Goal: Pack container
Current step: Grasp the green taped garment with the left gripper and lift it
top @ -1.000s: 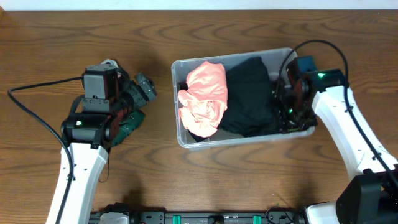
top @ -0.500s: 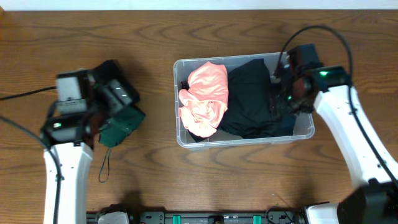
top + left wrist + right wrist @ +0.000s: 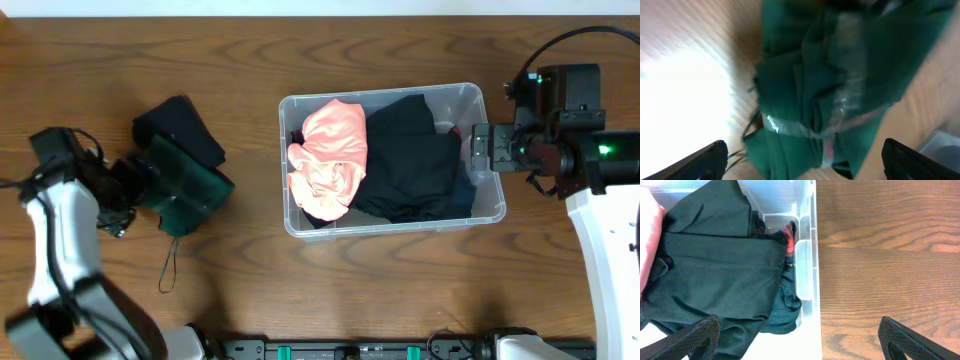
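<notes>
The container [image 3: 383, 93], a clear plastic bin, stands mid-table. A pink garment [image 3: 328, 158] fills its left part and a black garment [image 3: 408, 160] the rest. In the right wrist view the black garment [image 3: 715, 275] lies folded against the container's right wall [image 3: 813, 235], with a bit of red plaid cloth [image 3: 788, 232] in the corner. My right gripper [image 3: 483, 150] [image 3: 799, 327] hangs open over that right wall, holding nothing. My left gripper [image 3: 138, 182] [image 3: 805, 152] is open at the left side of a folded green garment [image 3: 190, 188] [image 3: 840, 85], not closed on it.
A black folded item [image 3: 180, 125] lies behind the green garment. A dark cord [image 3: 168, 268] trails from the green garment toward the front edge. Bare wood lies right of the container [image 3: 890, 270].
My right gripper has opened and pulled up and to the right, out of the container. The left arm has swung left, off the top of the green garment, jaws still open.
</notes>
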